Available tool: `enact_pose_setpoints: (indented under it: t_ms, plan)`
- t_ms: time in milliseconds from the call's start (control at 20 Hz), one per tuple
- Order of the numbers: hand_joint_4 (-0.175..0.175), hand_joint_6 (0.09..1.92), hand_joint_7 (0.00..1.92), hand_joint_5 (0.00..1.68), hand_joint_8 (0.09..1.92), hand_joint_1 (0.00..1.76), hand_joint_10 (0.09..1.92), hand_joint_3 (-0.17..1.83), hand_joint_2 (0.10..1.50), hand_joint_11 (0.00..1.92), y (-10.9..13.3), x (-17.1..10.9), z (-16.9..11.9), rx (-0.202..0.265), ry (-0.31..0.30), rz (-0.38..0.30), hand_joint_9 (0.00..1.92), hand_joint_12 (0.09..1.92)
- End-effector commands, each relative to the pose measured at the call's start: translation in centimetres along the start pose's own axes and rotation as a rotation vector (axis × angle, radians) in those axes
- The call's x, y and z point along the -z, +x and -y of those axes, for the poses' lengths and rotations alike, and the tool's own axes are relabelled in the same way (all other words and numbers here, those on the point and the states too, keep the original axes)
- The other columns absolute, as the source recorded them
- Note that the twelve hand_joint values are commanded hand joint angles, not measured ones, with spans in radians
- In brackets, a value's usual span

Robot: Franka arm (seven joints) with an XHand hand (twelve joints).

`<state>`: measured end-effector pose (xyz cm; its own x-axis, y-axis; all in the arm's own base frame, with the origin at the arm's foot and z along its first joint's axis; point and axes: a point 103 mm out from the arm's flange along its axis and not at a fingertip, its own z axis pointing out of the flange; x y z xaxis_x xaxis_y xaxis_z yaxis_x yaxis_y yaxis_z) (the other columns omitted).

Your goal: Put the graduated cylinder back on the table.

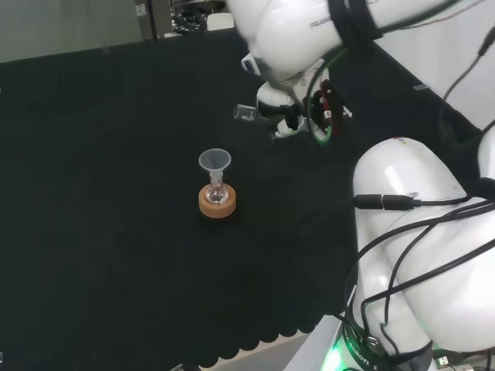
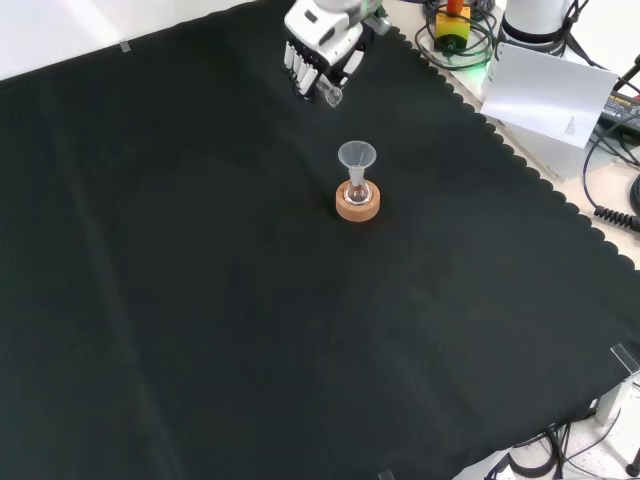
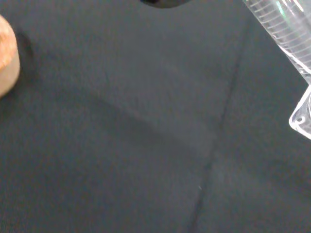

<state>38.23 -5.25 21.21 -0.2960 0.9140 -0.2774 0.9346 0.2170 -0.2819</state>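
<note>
From the front view I see the hand [image 2: 318, 45] at about twelve o'clock of the cork stand [image 2: 357, 205], fingers curled round the graduated cylinder [image 2: 329, 93], which juts out tilted above the cloth [image 2: 200, 300]. On the stand sits a small flask with funnel [image 2: 356, 158].

We take this for a robotics lab set up for chemistry handling. A bench draped in black cloth [image 2: 200, 300] with a scalloped edge carries laboratory glassware: a small flask [image 2: 358, 192] on a cork ring [image 2: 357, 208] with a clear funnel [image 2: 356, 156] in its neck, and a ribbed graduated cylinder [image 3: 286, 29]. We see a white robot arm [image 1: 418, 255] trailing black cables [image 1: 402, 205]. At the bench's edge in the front view sit loose wiring and electronic gear [image 2: 455, 25].
</note>
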Motion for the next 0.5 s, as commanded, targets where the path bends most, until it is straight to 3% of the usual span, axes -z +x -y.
enact_pose_setpoints:
  t_ms: [50,500]
  plan:
    - [-0.175,1.11,1.21,0.93,0.35,1.14,0.09,0.17,1.07,1.19,-0.2,1.4,-1.1,0.097,-0.189,-0.192,1.41,0.76]
    - [-0.175,1.12,1.20,0.93,0.35,1.14,0.09,0.18,1.07,1.19,-1.4,0.5,-4.7,0.124,-0.293,-0.368,1.40,0.76]
